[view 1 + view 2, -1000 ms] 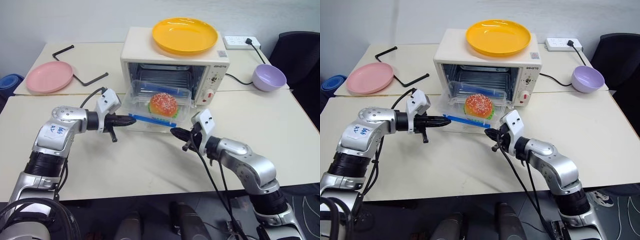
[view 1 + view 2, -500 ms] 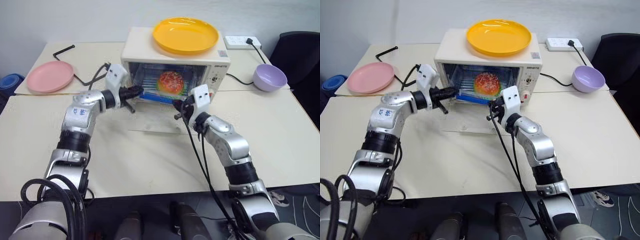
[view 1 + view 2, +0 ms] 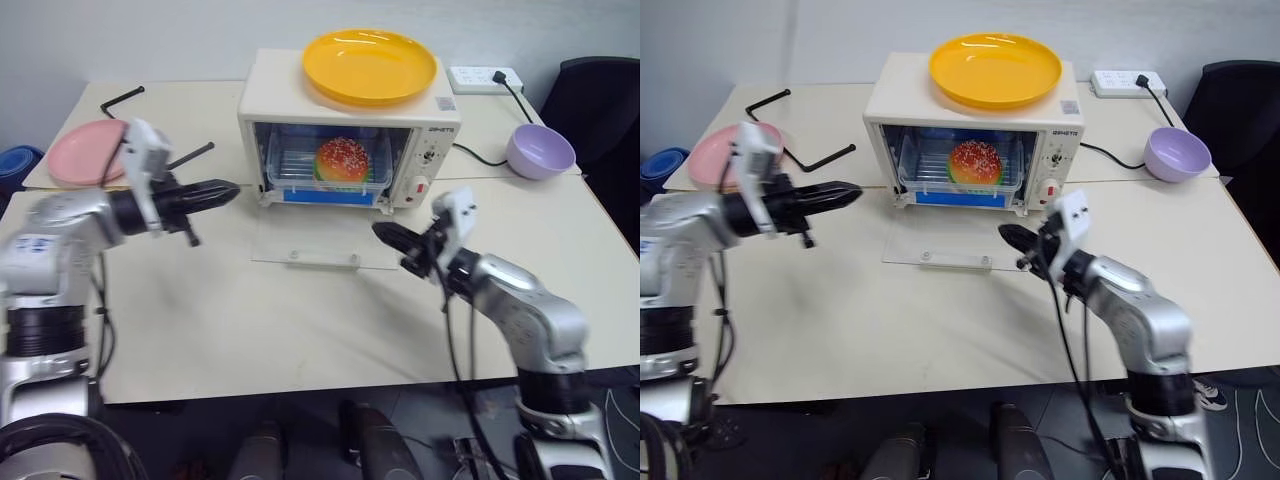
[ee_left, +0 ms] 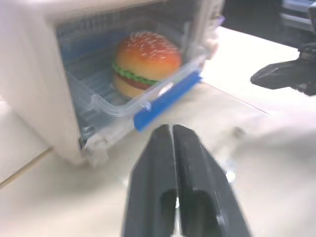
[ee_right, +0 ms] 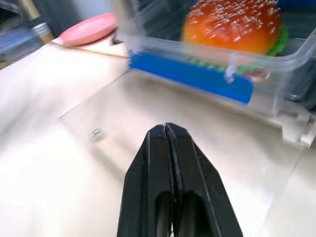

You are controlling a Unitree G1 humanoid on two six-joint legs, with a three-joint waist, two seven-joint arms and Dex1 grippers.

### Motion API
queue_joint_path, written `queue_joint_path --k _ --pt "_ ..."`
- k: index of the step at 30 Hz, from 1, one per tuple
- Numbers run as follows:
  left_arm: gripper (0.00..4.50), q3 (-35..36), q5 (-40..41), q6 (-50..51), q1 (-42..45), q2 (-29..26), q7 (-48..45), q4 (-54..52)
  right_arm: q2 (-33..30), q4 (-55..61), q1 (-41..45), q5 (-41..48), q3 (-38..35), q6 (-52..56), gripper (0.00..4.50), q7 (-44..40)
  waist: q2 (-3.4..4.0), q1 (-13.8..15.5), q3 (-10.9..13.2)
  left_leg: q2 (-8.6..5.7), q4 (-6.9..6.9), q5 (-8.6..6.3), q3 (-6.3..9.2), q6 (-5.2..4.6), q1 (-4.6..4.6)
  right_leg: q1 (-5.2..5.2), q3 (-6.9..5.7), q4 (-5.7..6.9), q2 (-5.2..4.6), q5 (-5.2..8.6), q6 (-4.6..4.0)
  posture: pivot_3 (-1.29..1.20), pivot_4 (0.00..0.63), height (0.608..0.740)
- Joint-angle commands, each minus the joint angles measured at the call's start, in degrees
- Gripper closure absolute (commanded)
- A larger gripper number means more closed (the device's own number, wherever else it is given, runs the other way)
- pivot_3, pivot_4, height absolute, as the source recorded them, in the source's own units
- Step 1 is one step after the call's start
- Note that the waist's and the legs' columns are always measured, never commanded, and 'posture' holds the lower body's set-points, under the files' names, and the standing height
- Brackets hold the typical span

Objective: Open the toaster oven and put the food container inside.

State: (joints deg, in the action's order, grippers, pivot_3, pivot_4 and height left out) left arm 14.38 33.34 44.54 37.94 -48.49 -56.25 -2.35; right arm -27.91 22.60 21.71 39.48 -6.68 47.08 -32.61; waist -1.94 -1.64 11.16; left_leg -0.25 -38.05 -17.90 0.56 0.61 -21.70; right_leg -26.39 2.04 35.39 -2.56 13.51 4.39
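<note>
The cream-white toaster oven (image 3: pixel 350 105) stands at the back of the table with its glass door (image 3: pixel 320 242) folded down flat. The clear food container (image 3: pixel 300 172), blue clip strip to the front and a toy hamburger (image 3: pixel 342 160) within, sits inside on the wire rack. My left gripper (image 3: pixel 228 188) hovers left of the oven, shut and empty, pointing toward it. My right gripper (image 3: pixel 380 232) is shut and empty just off the door's right front corner. The left wrist view looks past the shut fingers (image 4: pixel 190 148) at the container (image 4: pixel 148 98).
A yellow plate (image 3: pixel 370 67) lies on the oven's top. A pink plate (image 3: pixel 85 152) and a black bent bar (image 3: pixel 125 97) are at the back left. A purple bowl (image 3: pixel 540 152), a power strip (image 3: pixel 480 78) and a black chair (image 3: pixel 600 100) are at the right.
Both grippers have pulled back from the oven mouth, the left one out to the left, the right one toward the door's right front. The container stays inside on the rack.
</note>
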Motion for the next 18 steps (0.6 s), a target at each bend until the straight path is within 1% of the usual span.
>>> queue_joint_path --k 1,3,4,7,10,11,14,18 --pt "3.01 4.25 5.44 3.32 -2.51 -5.71 -5.24 -5.30 -4.25 7.54 -5.05 4.32 -1.40 3.69 4.50 -2.34 0.01 0.00 0.01 -0.01 0.02 0.00 -0.04 -0.01 0.26 0.25 0.00 -0.09 0.01 0.02 -0.02 0.00 0.150 0.740" --pt "2.37 5.40 6.11 3.31 -3.86 -8.14 -6.27 -5.80 -5.04 8.22 -7.55 4.37 -0.91 4.48 4.50 -1.59 0.01 -0.03 0.01 0.05 0.03 -0.01 0.14 -0.02 0.78 0.89 -0.06 -0.34 0.08 0.09 -0.13 0.00 0.150 0.740" --pt "2.06 5.92 6.65 3.54 -4.39 -9.10 -6.82 -5.97 -5.08 7.95 -8.63 3.47 -0.02 4.23 4.50 -1.13 0.01 0.00 0.01 0.08 0.03 -0.01 0.14 -0.02 0.84 0.97 -0.09 -0.40 0.12 0.13 -0.19 0.00 0.150 0.740" --pt "1.19 6.83 7.90 3.76 -5.83 -11.10 -8.24 -6.83 -4.05 4.87 -10.40 -1.86 3.87 1.19 4.50 0.41 0.01 0.00 0.01 0.06 0.03 0.05 0.05 -0.09 0.88 0.97 -0.13 -0.41 0.19 0.15 -0.19 0.00 0.150 0.740" --pt "0.13 7.00 8.27 3.44 -6.19 -11.71 -8.10 -7.09 -1.47 0.28 -10.04 -5.54 6.23 -1.96 4.50 1.70 0.01 -0.11 0.01 0.07 0.04 0.05 0.02 -0.08 0.84 0.90 -0.12 -0.35 0.26 0.14 -0.18 0.00 0.150 0.740" --pt "0.04 7.01 8.33 3.43 -6.21 -11.90 -7.98 -7.11 -0.67 -1.68 -9.54 -7.30 7.26 -3.51 4.50 1.98 0.01 -0.11 0.01 0.06 0.04 0.04 0.02 -0.07 0.84 0.89 -0.11 -0.32 0.27 0.14 -0.17 0.00 0.150 0.740" --pt "0.04 7.14 8.09 2.72 -6.70 -12.67 -8.18 -7.81 1.91 -7.00 -7.60 -10.81 8.84 -7.18 4.50 2.58 0.02 -0.18 0.01 0.07 0.04 0.00 0.02 -0.04 0.83 0.85 -0.11 -0.26 0.26 0.12 -0.14 0.00 0.150 0.740" --pt "0.04 7.29 7.61 1.59 -6.85 -13.21 -7.55 -8.40 4.01 -11.69 -4.81 -13.27 9.23 -10.26 4.50 2.15 0.02 -0.07 0.01 0.03 0.04 0.00 0.06 -0.04 0.74 0.80 -0.13 -0.28 0.23 0.10 -0.11 0.00 0.150 0.740"
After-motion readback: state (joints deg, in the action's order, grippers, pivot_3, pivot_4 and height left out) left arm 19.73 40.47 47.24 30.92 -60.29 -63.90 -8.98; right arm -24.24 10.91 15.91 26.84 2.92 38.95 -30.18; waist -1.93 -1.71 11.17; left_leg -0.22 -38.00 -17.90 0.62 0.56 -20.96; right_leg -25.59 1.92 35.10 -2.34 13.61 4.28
